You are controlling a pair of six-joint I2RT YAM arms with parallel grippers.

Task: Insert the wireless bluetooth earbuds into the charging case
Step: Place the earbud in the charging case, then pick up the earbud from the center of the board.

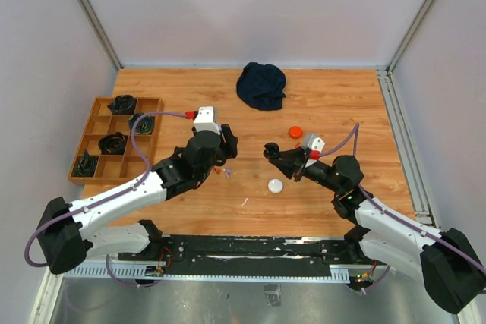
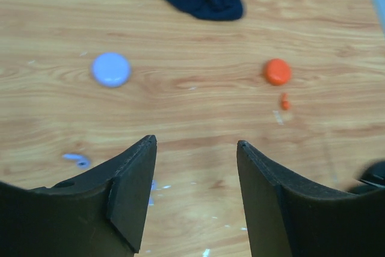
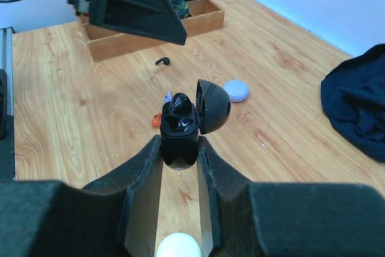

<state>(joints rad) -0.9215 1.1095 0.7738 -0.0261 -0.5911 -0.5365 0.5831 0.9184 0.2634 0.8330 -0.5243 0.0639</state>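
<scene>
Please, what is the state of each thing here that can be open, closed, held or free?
black charging case: lid open, a black earbud in it
right gripper: shut on the black charging case
left gripper: open, empty
white case: closed, lying free
orange case: closed, lying free
dark cloth: crumpled
</scene>
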